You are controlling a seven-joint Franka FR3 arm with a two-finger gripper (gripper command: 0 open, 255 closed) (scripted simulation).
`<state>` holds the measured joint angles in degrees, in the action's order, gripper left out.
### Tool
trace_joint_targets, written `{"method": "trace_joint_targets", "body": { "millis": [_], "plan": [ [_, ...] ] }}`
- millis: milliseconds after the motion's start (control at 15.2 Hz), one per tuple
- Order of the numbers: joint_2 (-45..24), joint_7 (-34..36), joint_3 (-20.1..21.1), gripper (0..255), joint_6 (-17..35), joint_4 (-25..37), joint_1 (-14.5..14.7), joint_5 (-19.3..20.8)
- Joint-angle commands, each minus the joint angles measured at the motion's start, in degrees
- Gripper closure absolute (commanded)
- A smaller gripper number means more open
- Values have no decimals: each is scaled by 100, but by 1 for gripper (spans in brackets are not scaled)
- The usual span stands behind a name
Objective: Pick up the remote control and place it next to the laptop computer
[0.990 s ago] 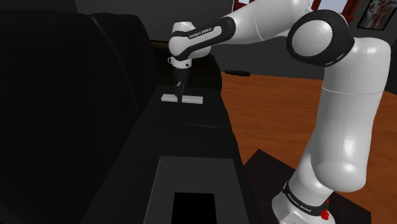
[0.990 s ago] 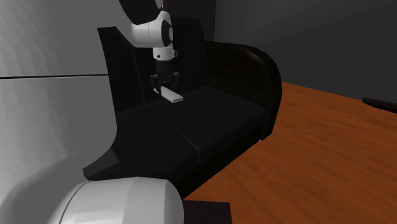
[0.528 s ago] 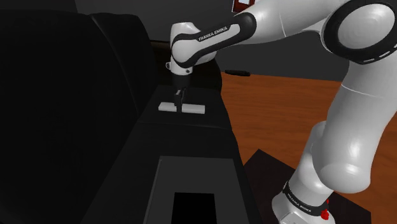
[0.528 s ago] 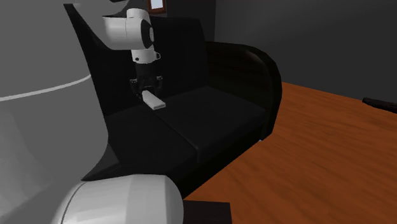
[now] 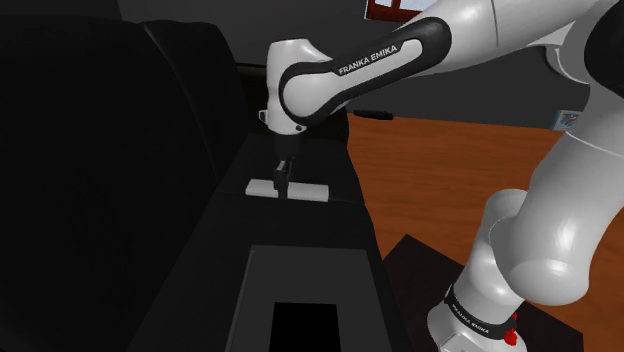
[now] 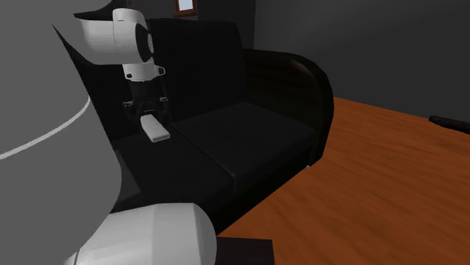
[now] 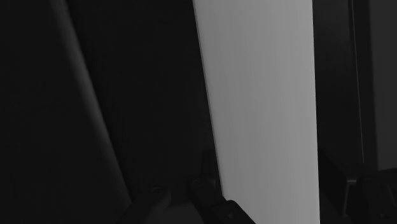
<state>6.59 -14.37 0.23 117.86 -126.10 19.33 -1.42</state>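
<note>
- Gripper (image 5: 284,182) pinches remote control (image 5: 312,190) across narrow width, near mid-length.
- Jaws look closed on it. Wrist view is dim, so pad contact is probable, not certain.
- Remote: plain white flat bar, held roughly level, just above black sofa (image 6: 256,143), close to backrest.
- Handling, judged: light, rigid, not fragile. Smooth faces likely slippery; may pivot in pinch if grasp sits off centre.
- Best hold: long side edges at middle, as now.
- Flat underside should settle stable on set-down.

Between the fingers (image 5: 284,174), the remote control (image 5: 312,190), over the sofa (image 6: 248,143); floor (image 6: 376,173) alongside.
</note>
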Motion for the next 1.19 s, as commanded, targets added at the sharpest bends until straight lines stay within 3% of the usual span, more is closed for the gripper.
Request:
{"method": "trace_joint_targets", "body": {
  "millis": [0, 594, 1122],
  "plan": [
    [243, 266, 152, 255, 26, -262, 126, -33],
    [977, 1394, 891, 255, 74, -999, 699, -330],
    [1254, 2469, 1645, 255, 80, -1206, 1243, -680]
  ]
}}
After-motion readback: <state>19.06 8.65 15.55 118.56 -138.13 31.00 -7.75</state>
